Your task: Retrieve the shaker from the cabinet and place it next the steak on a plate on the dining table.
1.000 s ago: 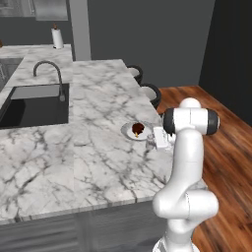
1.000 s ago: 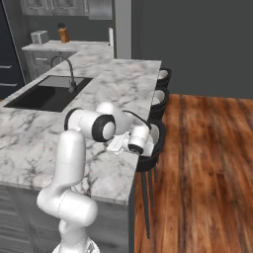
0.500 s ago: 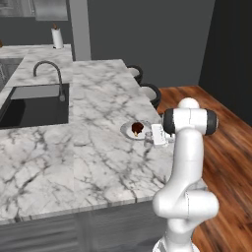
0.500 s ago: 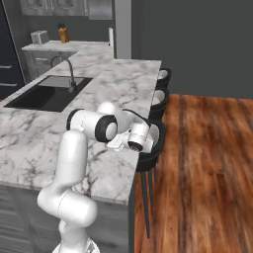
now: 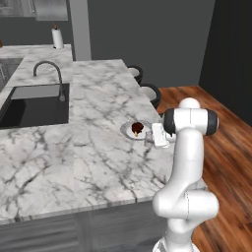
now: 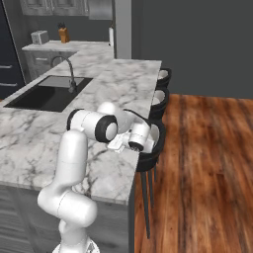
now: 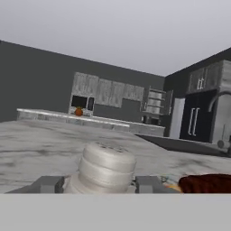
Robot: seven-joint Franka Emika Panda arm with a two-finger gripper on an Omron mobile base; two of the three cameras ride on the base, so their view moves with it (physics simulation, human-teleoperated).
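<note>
The dining table [image 5: 98,162] has a polished-looking white stone top with grey marble veining, and the floor [image 6: 197,163] beside it is glossy reddish-brown wood in planks. The shaker [image 7: 106,168] looks like smooth, matt pale plastic or ceramic with a ribbed cap, while the steak [image 7: 207,182] has a rough, dark brown surface. The sink [image 5: 34,104] is dark and matt, its tap [image 5: 49,78] dull grey metal.

arm [image 5: 183,162]: showing glossy white rounded links | joints: wearing dark grey-black bands between the segments | gripper [image 7: 99,184]: showing two small blocky grey fingertips | base: flaring into a white bulbous pedestal
</note>
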